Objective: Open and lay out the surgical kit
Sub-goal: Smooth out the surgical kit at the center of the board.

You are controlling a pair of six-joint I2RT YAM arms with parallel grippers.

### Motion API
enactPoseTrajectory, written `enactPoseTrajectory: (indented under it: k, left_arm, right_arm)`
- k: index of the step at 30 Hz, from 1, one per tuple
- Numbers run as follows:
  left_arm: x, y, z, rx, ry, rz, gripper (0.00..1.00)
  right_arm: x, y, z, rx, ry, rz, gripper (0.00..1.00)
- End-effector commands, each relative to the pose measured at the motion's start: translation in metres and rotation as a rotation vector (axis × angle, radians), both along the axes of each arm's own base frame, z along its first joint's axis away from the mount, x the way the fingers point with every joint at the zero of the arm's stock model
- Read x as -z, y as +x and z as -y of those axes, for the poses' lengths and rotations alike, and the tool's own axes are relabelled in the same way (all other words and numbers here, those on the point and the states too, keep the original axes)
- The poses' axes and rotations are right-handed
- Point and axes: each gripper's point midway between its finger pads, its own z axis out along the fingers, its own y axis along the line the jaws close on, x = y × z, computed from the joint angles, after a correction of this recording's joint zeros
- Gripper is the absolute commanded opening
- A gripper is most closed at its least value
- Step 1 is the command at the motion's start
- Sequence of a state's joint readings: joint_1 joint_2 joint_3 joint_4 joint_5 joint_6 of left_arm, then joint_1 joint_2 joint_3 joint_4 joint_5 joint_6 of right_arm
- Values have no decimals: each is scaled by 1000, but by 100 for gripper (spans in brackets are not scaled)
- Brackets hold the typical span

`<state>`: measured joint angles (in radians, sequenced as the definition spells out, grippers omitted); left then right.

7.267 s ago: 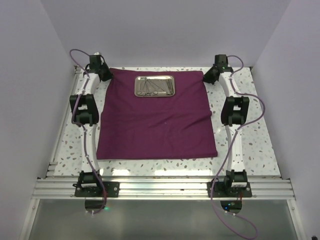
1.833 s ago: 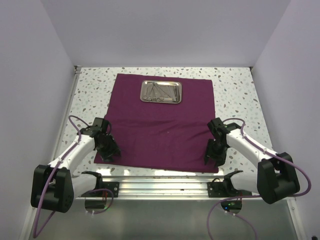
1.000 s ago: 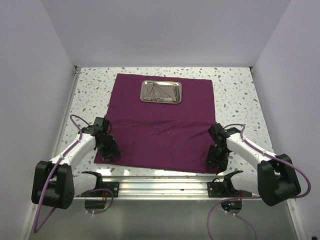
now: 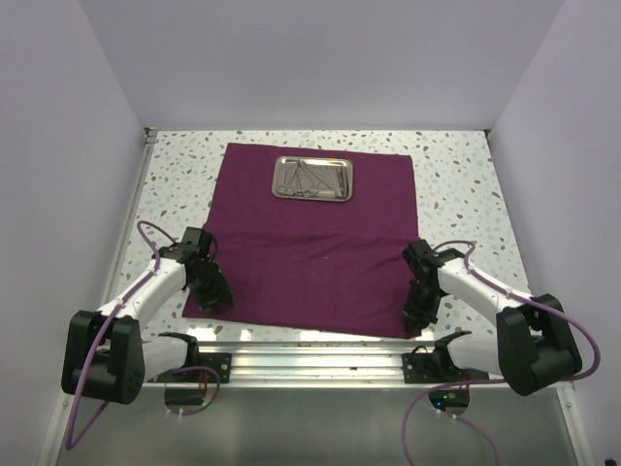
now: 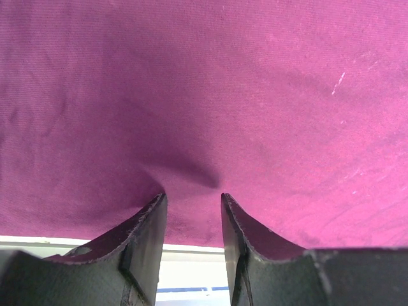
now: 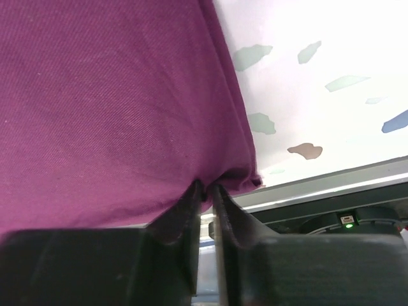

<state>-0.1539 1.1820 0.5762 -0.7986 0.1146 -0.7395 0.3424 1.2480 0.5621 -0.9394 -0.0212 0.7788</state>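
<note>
The dark purple cloth wrap (image 4: 310, 243) lies spread flat on the table. On its far part sits the steel tray (image 4: 276, 179) with thin silver instruments (image 4: 309, 178) inside. My left gripper (image 4: 215, 296) is at the cloth's near left corner. In the left wrist view its jaws (image 5: 191, 197) stand apart, tips pressing on the cloth (image 5: 204, 95) with a small crease between them. My right gripper (image 4: 415, 316) is at the near right corner. In the right wrist view it (image 6: 207, 186) is shut on a fold of the cloth's (image 6: 115, 95) edge.
The speckled white table (image 4: 456, 175) shows around the cloth. An aluminium rail (image 4: 310, 364) with both arm bases runs along the near edge, close to both grippers. Plain walls close in the left, right and far sides.
The right gripper has shut on the cloth's near right corner. The left gripper has stayed at the near left corner, its jaws barely narrower. Cloth and tray have not moved.
</note>
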Motion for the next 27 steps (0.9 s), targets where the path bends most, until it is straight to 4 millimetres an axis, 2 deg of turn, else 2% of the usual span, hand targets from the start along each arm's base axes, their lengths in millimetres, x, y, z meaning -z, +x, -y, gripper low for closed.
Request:
enactPoseTrajectory:
  k: [1,2,5,7,10,11,13,14,15,18,20,24,26,27]
  left_arm:
    - [-4,13,2,23,-1,46,43]
    - [-5,14,3,28,-4,49,43]
    - [-5,15,2,34,-1,51,43]
    - [-6,16,2,37,0,53,42]
    - [-13,23,2,40,4,75,41]
    - [-16,27,2,39,4,88,40]
    - [-26,37,2,36,11,124,39]
    - [-30,42,2,35,13,140,39]
    - [-38,49,2,34,14,165,37]
    - [-55,65,1,27,27,216,31]
    - [-66,75,0,18,39,248,30]
    - [-81,84,-1,8,48,280,26]
    - [-84,81,3,21,22,273,30]
    - [-82,77,4,27,17,257,38]
  right_arm:
    - [5,3,2,10,-24,8,4]
    - [5,4,2,8,-25,6,0]
    - [5,1,3,8,-29,-5,0]
    - [-3,5,2,-4,-24,6,0]
    - [-32,7,2,-37,-15,24,0]
    - [-45,-3,6,-50,-18,13,0]
    - [-69,-2,7,-79,-6,43,0]
    - [-81,-17,12,-88,-17,6,0]
    - [-94,-19,10,-105,17,36,0]
    - [-110,-47,11,-129,71,19,0]
    - [-113,-69,11,-127,100,-35,0]
    - [-96,-104,4,-143,195,-121,0]
    - [-94,-109,-3,-121,243,-117,0]
    - [-91,-110,-1,-103,230,-124,0]
